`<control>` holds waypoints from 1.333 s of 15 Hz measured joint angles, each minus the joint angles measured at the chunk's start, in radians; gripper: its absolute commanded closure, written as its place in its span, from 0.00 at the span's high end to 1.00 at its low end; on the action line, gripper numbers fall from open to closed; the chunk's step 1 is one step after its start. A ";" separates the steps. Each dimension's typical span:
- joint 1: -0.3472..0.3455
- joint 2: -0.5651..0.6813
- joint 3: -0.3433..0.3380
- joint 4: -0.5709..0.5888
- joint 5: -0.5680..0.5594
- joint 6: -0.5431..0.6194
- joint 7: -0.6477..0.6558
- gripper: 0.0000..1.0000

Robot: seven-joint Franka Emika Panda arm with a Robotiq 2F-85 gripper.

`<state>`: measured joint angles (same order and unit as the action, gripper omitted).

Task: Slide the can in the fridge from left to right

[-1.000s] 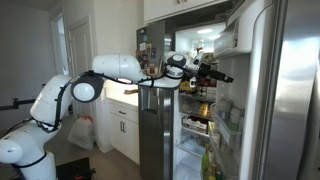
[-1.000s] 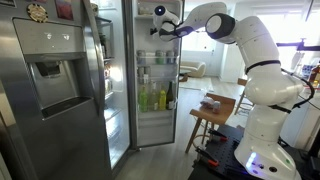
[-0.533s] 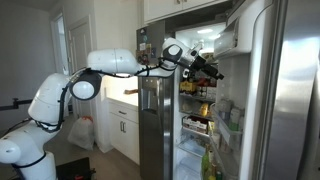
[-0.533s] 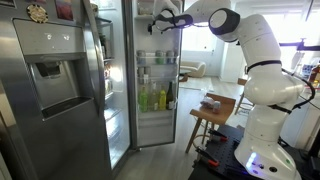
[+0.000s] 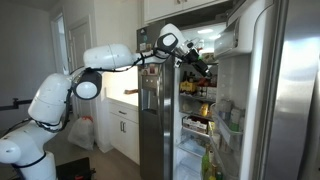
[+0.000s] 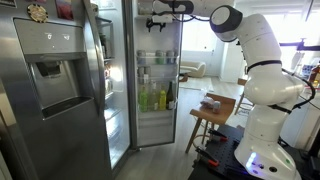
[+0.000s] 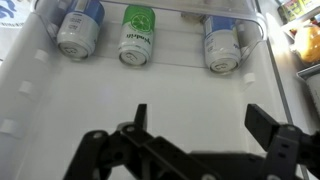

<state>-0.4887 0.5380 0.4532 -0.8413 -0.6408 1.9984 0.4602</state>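
Note:
The stainless-steel fridge [image 5: 292, 90] stands open in both exterior views [image 6: 60, 100], its white interior lit. In the wrist view three cans lie in a clear plastic bin against the white inner wall: a blue-and-white can [image 7: 78, 28] at left, a green can [image 7: 134, 36] beside it, and another blue-and-white can [image 7: 223, 45] at right, with a gap between green and right cans. My gripper [image 7: 198, 112] is open and empty, above the cans and apart from them. It is in front of the open door's inner side in both exterior views [image 5: 200, 62] [image 6: 158, 8].
Shelves with bottles and jars [image 5: 196, 90] fill the fridge below the gripper. Door bins hold green and yellow bottles [image 6: 155, 98]. A wooden stool [image 6: 210, 112] stands by the robot base. White cabinets [image 5: 120, 125] are beside the fridge.
The arm has risen and drawn back from the inner side of the fridge door. The gripper has stayed open and empty.

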 measured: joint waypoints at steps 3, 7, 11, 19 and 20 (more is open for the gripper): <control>-0.001 0.010 0.004 0.036 0.017 -0.027 -0.026 1.00; -0.002 0.023 0.006 0.044 0.017 -0.027 -0.026 1.00; -0.002 0.023 0.007 0.045 0.017 -0.027 -0.026 1.00; 0.008 0.023 0.009 0.042 0.017 -0.022 -0.026 1.00; 0.018 0.023 0.013 0.039 0.017 -0.018 -0.026 1.00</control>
<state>-0.4711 0.5608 0.4667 -0.8023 -0.6235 1.9809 0.4338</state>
